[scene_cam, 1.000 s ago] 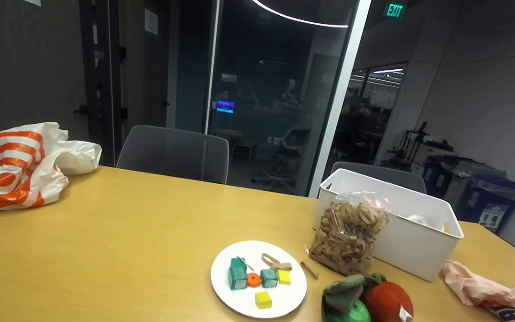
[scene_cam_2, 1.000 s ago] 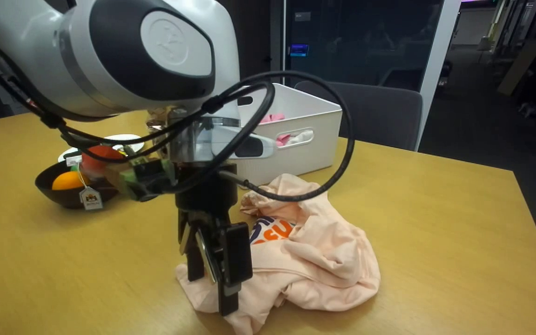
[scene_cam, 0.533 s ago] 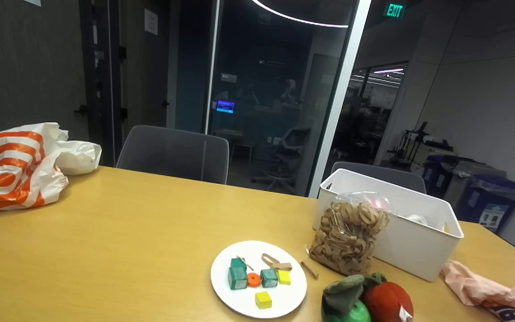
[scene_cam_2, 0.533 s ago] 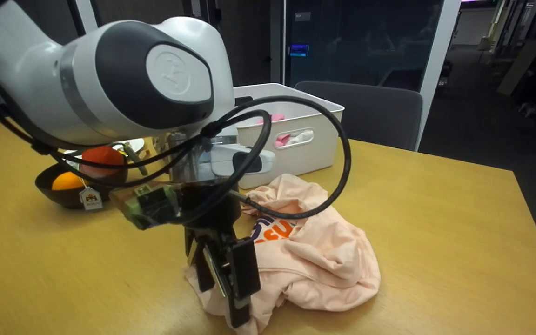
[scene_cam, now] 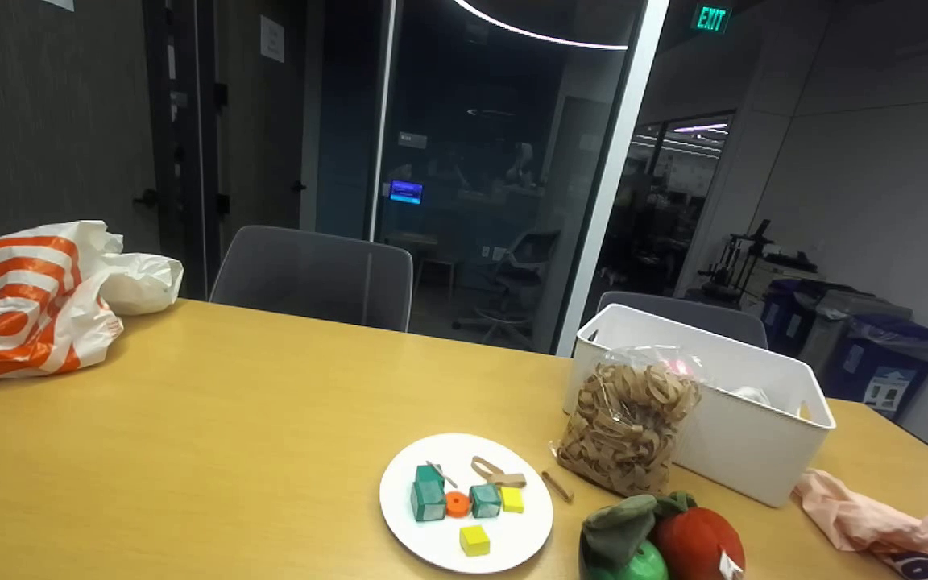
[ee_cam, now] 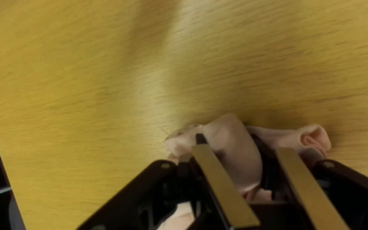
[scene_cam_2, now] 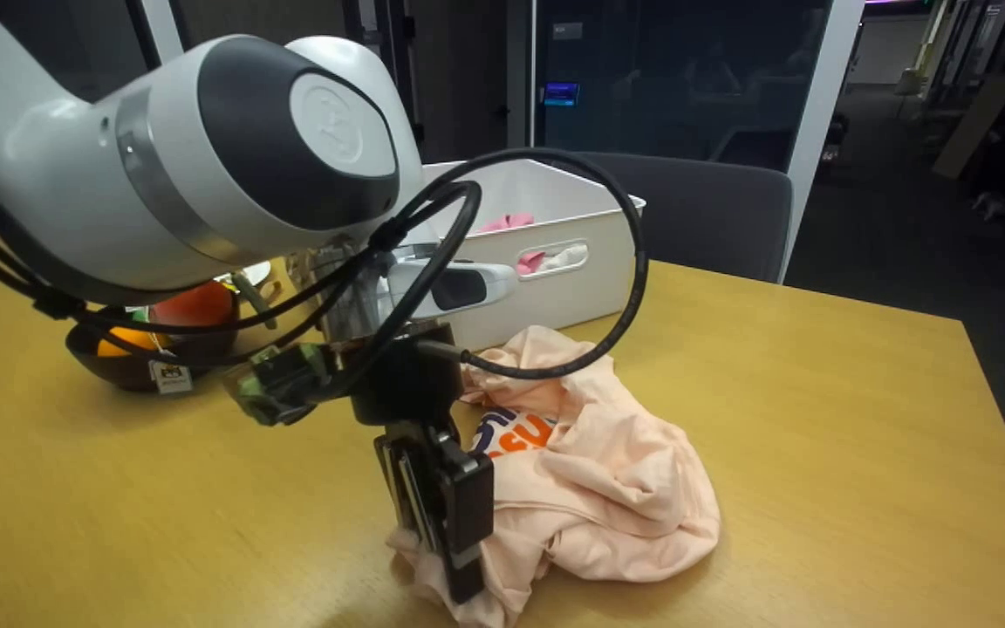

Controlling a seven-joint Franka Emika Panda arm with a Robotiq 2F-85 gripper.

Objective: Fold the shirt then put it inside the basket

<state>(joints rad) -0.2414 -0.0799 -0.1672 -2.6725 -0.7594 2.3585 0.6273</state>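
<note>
One pale-pink cloth shirt (scene_cam_2: 633, 488) with orange and dark-blue lettering: crumpled on the yellow wood-grain table (scene_cam_2: 886, 453), outside and on the near side of one white rectangular plastic basket (scene_cam_2: 546, 301).
One black two-finger gripper (ee_cam: 231, 147): pointing down at the shirt's near left part in an exterior view; jaws partway together, pinching a bunched fold of the shirt in the wrist view.
Inside the basket: pink pieces (scene_cam_2: 509, 221) and white pieces (scene_cam_2: 565, 256), partly seen.
One dark round bowl (scene_cam_2: 119, 375): left of the shirt, containing an orange ball-shaped piece (scene_cam_2: 138, 337) and a red rounded piece (scene_cam_2: 201, 305).
One clear plastic bag of brown strips (scene_cam: 629, 427): just beside the basket.
One white round plate (scene_cam: 429, 543): left of that bag, bearing green blocks (scene_cam: 429, 501) and yellow blocks (scene_cam: 475, 540).
One white plastic shopping bag (scene_cam: 21, 322) with orange-red rings: far left in an exterior view.
</note>
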